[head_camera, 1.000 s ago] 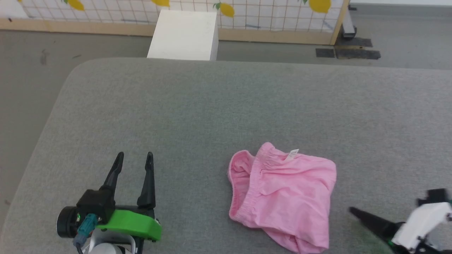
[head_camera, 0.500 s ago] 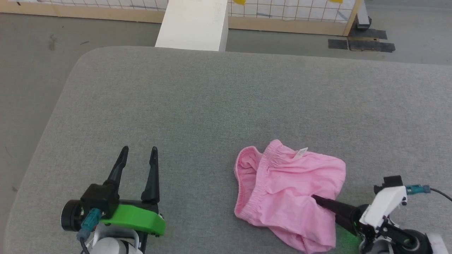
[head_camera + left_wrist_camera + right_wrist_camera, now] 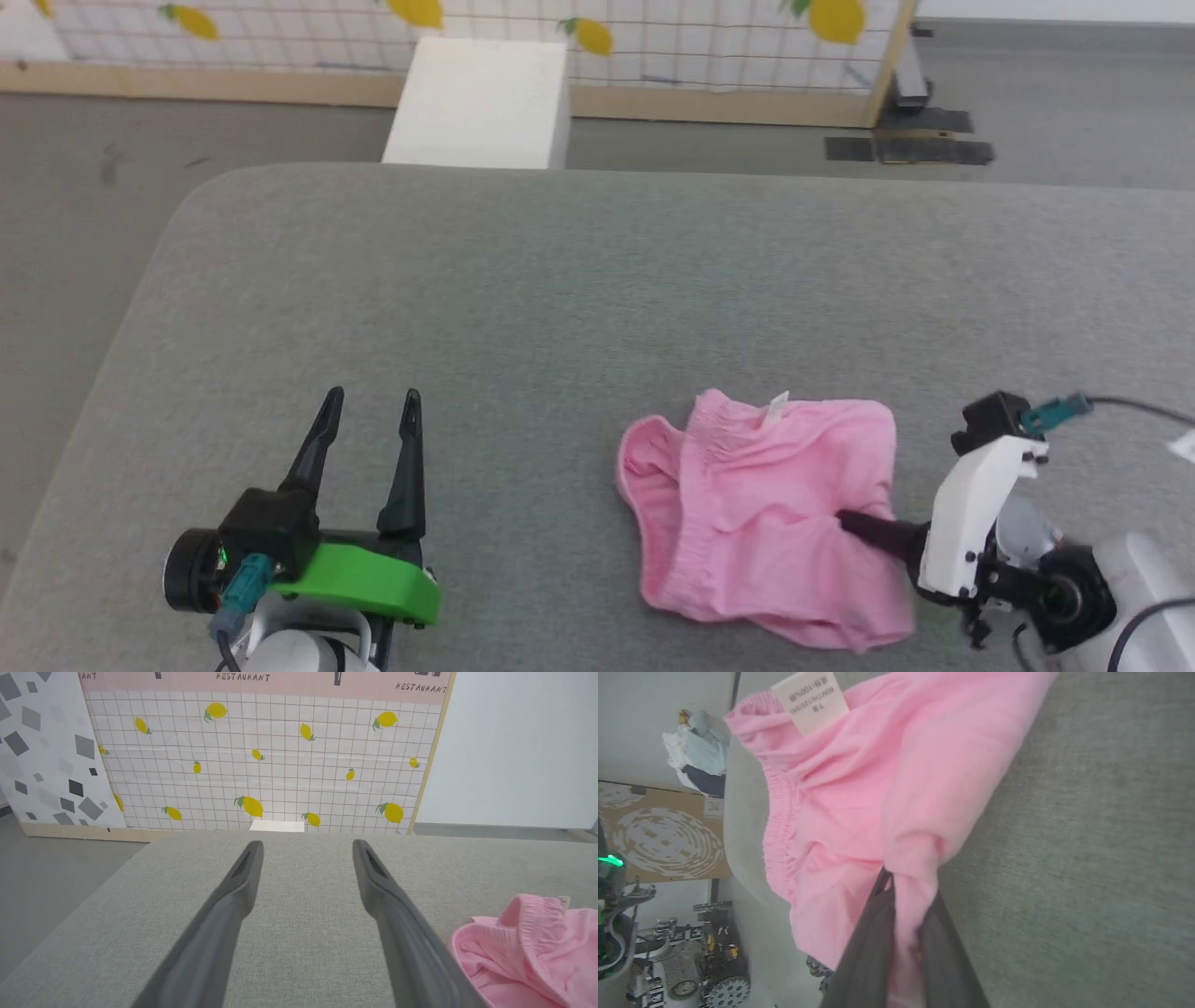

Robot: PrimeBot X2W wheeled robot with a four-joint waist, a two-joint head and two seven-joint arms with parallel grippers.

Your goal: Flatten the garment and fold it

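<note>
The garment (image 3: 747, 504) was a light pink, thin, wrinkled piece with a gathered elastic waistband and a small white label (image 3: 777, 404). It lay crumpled on the grey padded surface (image 3: 560, 280), close to its near edge and right of centre. The right gripper (image 3: 848, 521) had its two dark fingers pinched narrow on a fold at the garment's right side, where the fabric was drawn into a bunch; one second earlier it had been clear of the cloth, nearer the right edge. The left gripper (image 3: 371, 415) remained spread wide and empty at the near left part of the surface, well apart from the garment.
</note>
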